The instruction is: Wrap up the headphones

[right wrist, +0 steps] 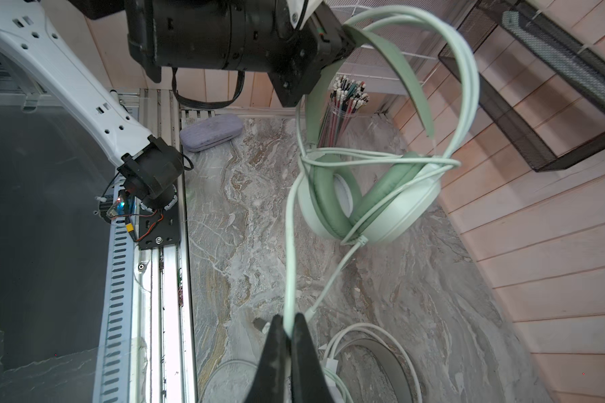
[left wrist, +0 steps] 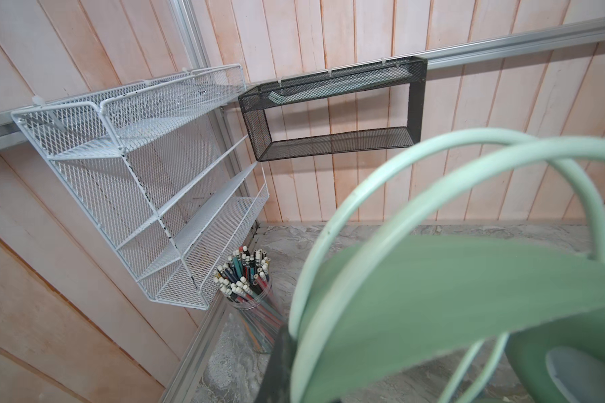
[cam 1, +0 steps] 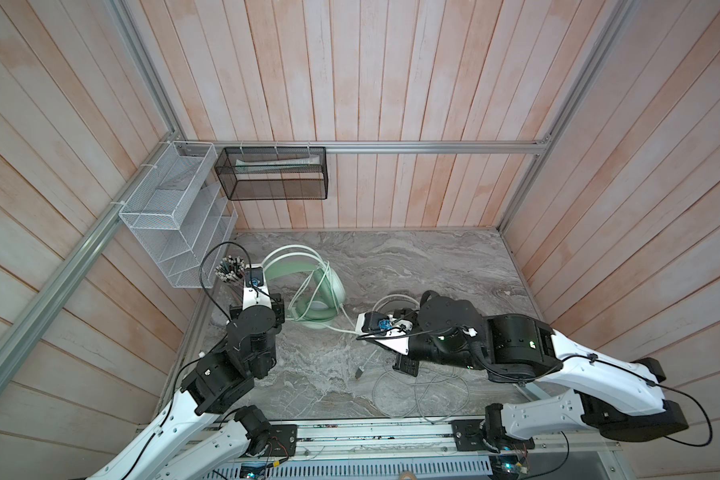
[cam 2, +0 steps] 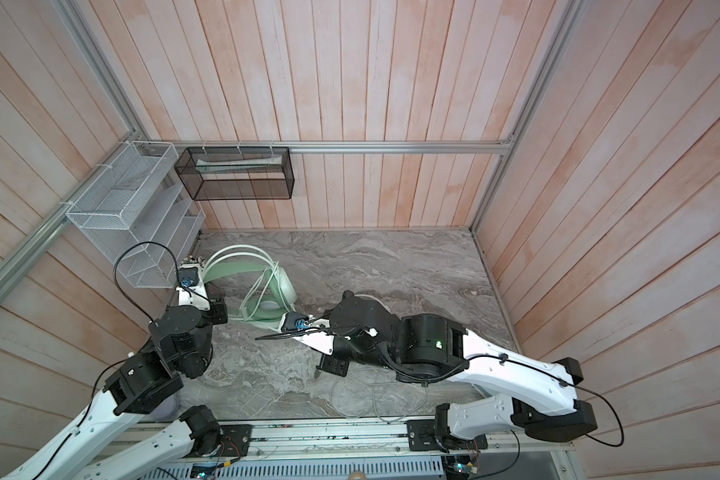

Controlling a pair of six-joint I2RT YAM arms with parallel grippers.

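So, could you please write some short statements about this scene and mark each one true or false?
1. The right gripper is shut on the mint cable. True.
2. The left gripper is open and touches nothing. False: it grips the mint headset by its headband.
3. The cup of pencils stands in the corner below the white mesh rack. True.
4. The black mesh shelf stands on the table. False: it hangs on the back wall.

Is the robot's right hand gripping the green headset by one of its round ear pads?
No, the right hand is shut on the headset's thin mint cable, apart from the earcups.
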